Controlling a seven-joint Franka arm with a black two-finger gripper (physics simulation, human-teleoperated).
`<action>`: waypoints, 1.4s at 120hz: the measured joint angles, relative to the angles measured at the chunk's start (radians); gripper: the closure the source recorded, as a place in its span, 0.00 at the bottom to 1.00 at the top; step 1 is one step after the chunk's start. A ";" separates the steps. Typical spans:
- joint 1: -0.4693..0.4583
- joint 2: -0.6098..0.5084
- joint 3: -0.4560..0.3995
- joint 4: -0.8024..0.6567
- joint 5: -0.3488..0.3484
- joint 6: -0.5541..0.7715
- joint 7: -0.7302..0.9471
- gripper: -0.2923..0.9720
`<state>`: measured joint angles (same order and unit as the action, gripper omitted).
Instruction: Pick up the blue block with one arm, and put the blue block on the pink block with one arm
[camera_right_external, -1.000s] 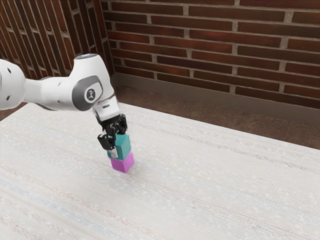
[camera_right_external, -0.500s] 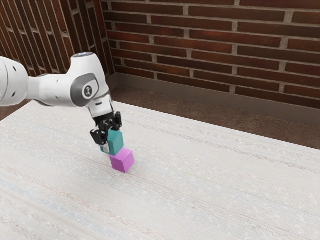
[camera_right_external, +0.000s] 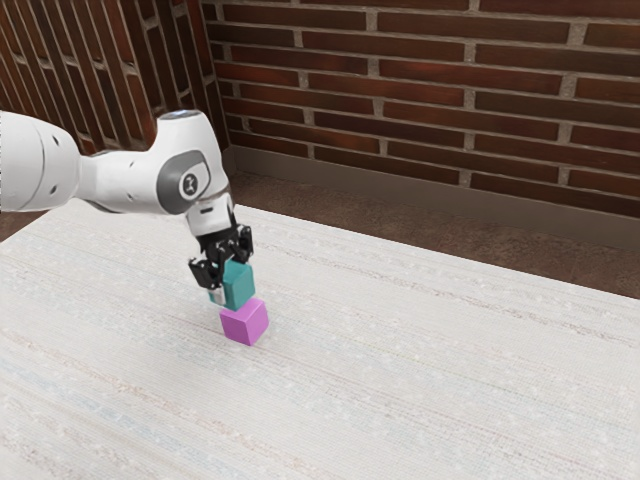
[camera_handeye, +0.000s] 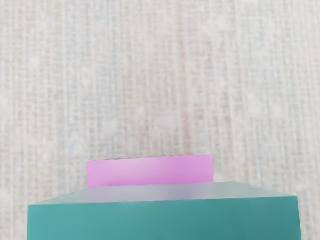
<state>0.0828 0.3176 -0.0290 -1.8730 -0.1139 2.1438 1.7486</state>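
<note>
One block above the other, not quite centred

Both black fingers of the gripper (camera_right_external: 223, 273) are closed on the blue block (camera_right_external: 238, 286) from opposite sides, holding it right over the pink block (camera_right_external: 245, 322) on the table (camera_right_external: 450, 380). The blue block hangs slightly toward the exterior view's left of the pink one. I cannot tell whether they touch. I'd judge a small nudge right, then straight down, before letting go.

count | blue block (camera_right_external: 239, 286): 1 | pink block (camera_right_external: 245, 322): 1 | robot arm (camera_right_external: 120, 185): 1 | table (camera_right_external: 450, 380): 1 | brick walls (camera_right_external: 430, 90): 2
</note>
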 joint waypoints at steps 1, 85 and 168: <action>0.000 0.001 0.000 0.001 0.000 0.000 0.001 0.53; 0.005 0.015 -0.006 0.004 -0.029 -0.035 0.045 0.27; -0.110 -0.253 -0.007 0.376 0.183 -0.591 -0.354 0.23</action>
<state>-0.0276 0.0650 -0.0359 -1.4975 0.0687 1.5530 1.3943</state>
